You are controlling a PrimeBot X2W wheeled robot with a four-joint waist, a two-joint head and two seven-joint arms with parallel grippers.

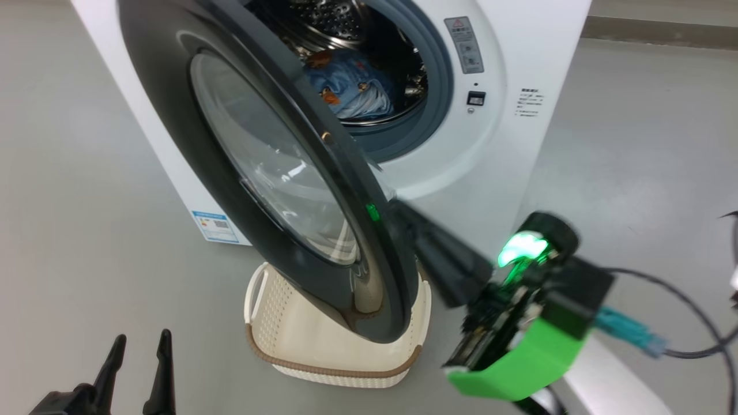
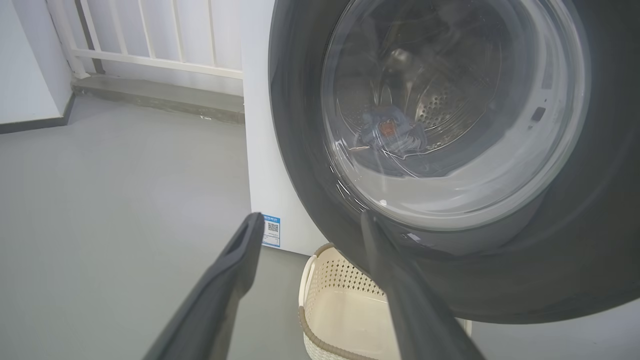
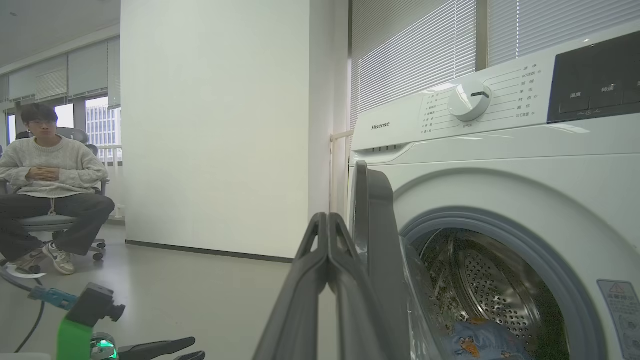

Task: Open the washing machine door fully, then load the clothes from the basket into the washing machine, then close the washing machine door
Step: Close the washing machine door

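The clothes lie in the steel drum of the washing machine and the basket on the floor looks empty, so the step in hand appears to be closing the washing machine door, which stands about half open over the basket. The right claw has its two fingers pressed together into one dark wedge, with the tip at the door's free edge. Whether it truly touches the rim I cannot tell. The left claw is spread wide, holds nothing and hangs low to the left, well apart from the door. To do this well, push on the wide rim rather than the glass and follow the door's arc round its hinge. The rim is glossy and curved, so a narrow tip could slide off. Keep pressing until the latch catches, and check first that no sleeve hangs over the grey-blue rubber gasket. The garments are soft blue cloth with orange-brown prints, while the basket is stiff cream plastic with perforated sides and a brown woven-look rim.
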